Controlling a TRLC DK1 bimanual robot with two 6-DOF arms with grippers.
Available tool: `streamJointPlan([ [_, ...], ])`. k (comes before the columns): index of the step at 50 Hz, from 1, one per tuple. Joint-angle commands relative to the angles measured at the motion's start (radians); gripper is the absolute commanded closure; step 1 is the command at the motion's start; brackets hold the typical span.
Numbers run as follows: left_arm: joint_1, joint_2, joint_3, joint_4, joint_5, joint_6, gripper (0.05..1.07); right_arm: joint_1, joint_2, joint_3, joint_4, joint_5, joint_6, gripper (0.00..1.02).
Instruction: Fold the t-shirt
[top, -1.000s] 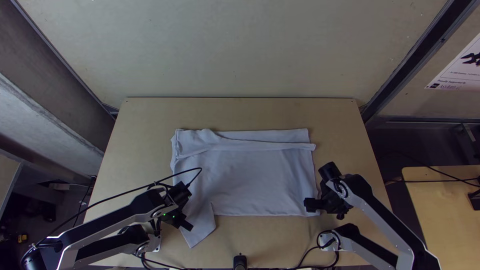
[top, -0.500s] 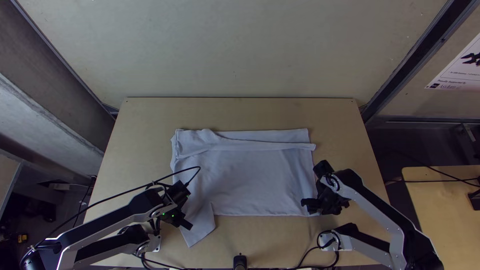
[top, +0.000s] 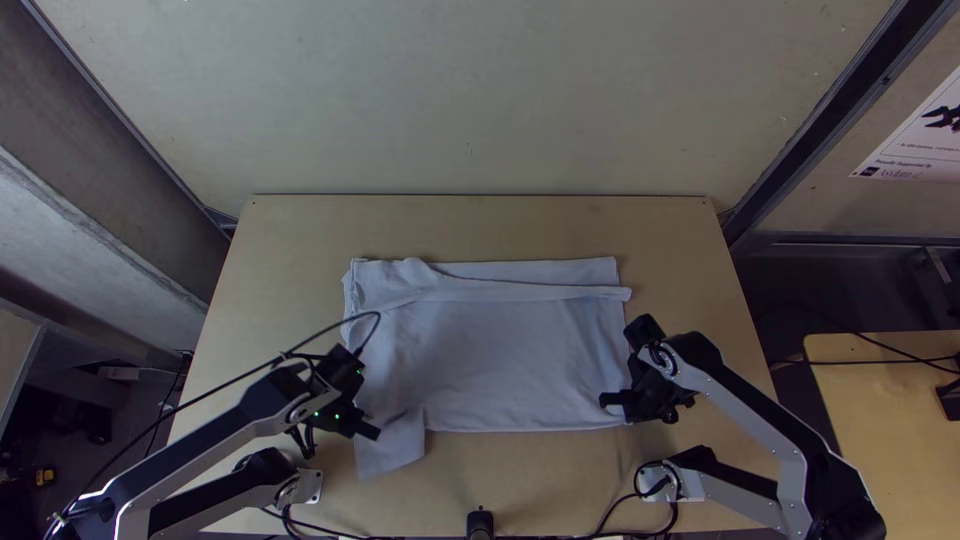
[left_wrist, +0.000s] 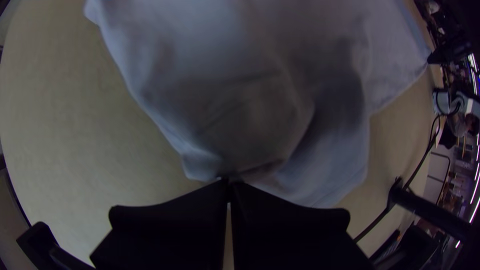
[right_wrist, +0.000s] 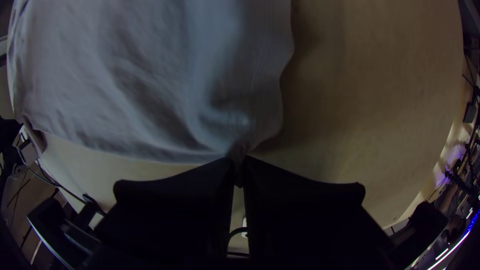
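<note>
The pale t-shirt (top: 500, 360) lies flat on the middle of the wooden desk (top: 680, 250), with a long fold across its far side. One bit (top: 395, 455) sticks out at the near left, closer to the desk's near edge. The left end effector (top: 376, 433) is pinched closed on the edge of the t-shirt by that bit. The right end effector (top: 604, 401) is pinched closed too, and it has the t-shirt's near right corner between its tips.

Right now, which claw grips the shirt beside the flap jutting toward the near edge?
The left claw, beside that flap; the right claw grips the near-right corner.
</note>
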Motion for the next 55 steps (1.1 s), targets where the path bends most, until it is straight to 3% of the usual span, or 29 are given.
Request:
streamJointPlan([
  [1,0.085,-0.027,0.061,-0.003,0.001,0.075,1.04,0.002,-0.054,0.085,-0.019,-0.003,-0.004,0.99],
  [20,0.274,0.045,0.245,-0.075,0.009,0.257,1.04,-0.041,-0.062,0.313,-0.085,0.038,-0.007,0.99],
  [34,0.461,0.113,0.346,-0.087,0.011,0.429,1.04,-0.110,0.038,0.390,-0.074,0.054,-0.059,0.99],
  [55,0.516,0.317,0.526,-0.064,0.017,0.494,1.04,-0.159,0.244,0.591,-0.005,0.087,-0.091,0.99],
])
